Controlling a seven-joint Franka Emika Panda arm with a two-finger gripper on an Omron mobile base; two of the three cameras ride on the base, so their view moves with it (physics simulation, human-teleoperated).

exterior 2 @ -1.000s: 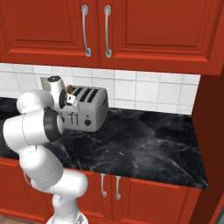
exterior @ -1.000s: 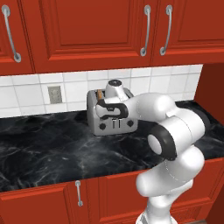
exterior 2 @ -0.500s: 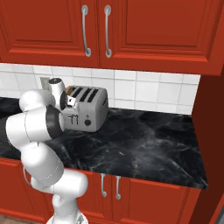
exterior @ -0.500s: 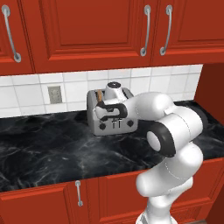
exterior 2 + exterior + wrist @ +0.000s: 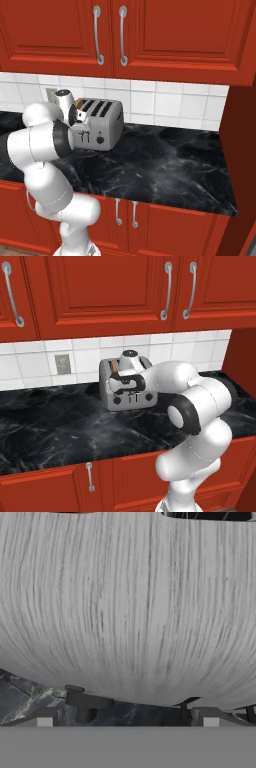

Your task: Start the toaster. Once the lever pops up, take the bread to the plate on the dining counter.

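- Gripper [image 5: 127, 719] pressed close against the toaster [image 5: 102, 127], at its front top edge; grip state impossible to tell.
- Toaster upright on the black counter [image 5: 55, 421], against the white tiled wall [image 5: 165, 105].
- Bread [image 5: 114, 364] sunk in a toaster slot.

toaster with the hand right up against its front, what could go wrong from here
The gripper sits tight against the toaster front, and the hand view shows brushed metal with the fingertips low near the counter. It could miss the thin slider, or push the toaster back toward the tiled wall. The bread stands in a slot beside the wrist, so a swing could knock it.
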